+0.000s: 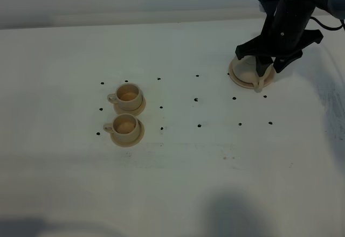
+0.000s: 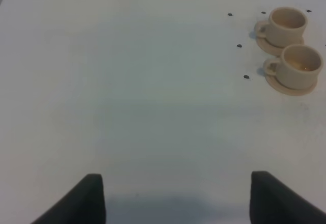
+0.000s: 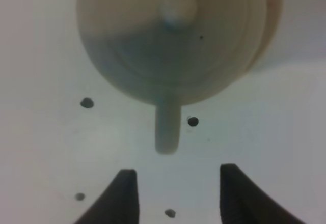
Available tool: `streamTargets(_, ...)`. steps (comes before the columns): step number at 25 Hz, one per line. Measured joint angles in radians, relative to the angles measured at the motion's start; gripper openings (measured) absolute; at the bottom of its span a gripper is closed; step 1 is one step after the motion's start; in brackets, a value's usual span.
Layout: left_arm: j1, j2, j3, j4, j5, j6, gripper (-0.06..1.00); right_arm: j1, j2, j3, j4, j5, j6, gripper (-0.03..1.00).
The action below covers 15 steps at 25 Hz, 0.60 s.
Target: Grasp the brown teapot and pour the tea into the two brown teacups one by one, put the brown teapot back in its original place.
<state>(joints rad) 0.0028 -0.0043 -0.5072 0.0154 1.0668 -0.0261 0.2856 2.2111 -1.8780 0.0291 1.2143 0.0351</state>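
Observation:
The brown teapot (image 1: 248, 70) stands on its wide saucer disc (image 1: 237, 79) at the back right, its loop handle (image 1: 259, 85) pointing toward the table's front. My right gripper (image 1: 268, 66) hovers just above the handle side, open and empty. In the right wrist view the knobbed teapot (image 3: 173, 46) sits on the disc (image 3: 273, 25). Its handle (image 3: 167, 130) points at the gap of the open gripper (image 3: 178, 193), apart from both fingers. The two brown teacups (image 1: 128, 95) (image 1: 125, 127) stand on small saucers at the left. The left wrist view shows them (image 2: 288, 24) (image 2: 300, 63) and my open left gripper (image 2: 178, 198).
The white table (image 1: 178, 183) carries small black dot marks (image 1: 195, 99) between the cups and the teapot. The left arm is out of the exterior high view. A shadow lies on the table's front edge.

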Motion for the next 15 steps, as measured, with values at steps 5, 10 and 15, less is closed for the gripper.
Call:
streamTargets(5,0.000,0.000,0.000,0.000,0.000,0.000,0.57,0.000,0.032,0.000,0.000,-0.040,0.000,0.36)
streamTargets(10,0.000,0.000,0.000,0.000,0.000,0.000,0.57,0.000,0.033,0.000,0.001,-0.062,0.000,0.36)
streamTargets(15,0.000,0.000,0.000,0.000,0.000,0.000,0.57,0.000,0.053,0.000,0.001,-0.066,-0.002,0.36)
